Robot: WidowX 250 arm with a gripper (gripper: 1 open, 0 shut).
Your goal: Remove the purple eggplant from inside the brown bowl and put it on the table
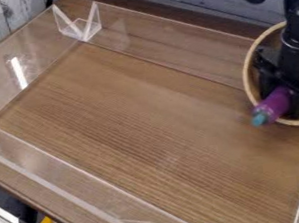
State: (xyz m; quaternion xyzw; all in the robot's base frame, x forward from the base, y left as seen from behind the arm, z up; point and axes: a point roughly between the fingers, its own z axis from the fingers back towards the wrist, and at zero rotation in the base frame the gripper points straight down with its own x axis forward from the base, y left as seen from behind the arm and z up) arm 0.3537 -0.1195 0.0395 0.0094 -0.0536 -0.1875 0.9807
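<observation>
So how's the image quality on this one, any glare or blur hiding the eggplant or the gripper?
Camera view: low resolution and soft throughout. Bright glare streaks on the clear acrylic walls at left, none over the work area. The purple eggplant reads clearly at the brown bowl rim. The gripper is a dark, shadowed mass; its fingers cannot be made out. The table is evenly lit.

arm [285, 24]: black, boxy wrist housing | cable: dark loop on top | fingers [297, 76]: black, blocky

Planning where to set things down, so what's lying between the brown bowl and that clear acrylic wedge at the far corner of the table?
Nothing: in the camera view the stretch between the brown bowl and the clear acrylic wedge is bare wood-grain table.
</observation>
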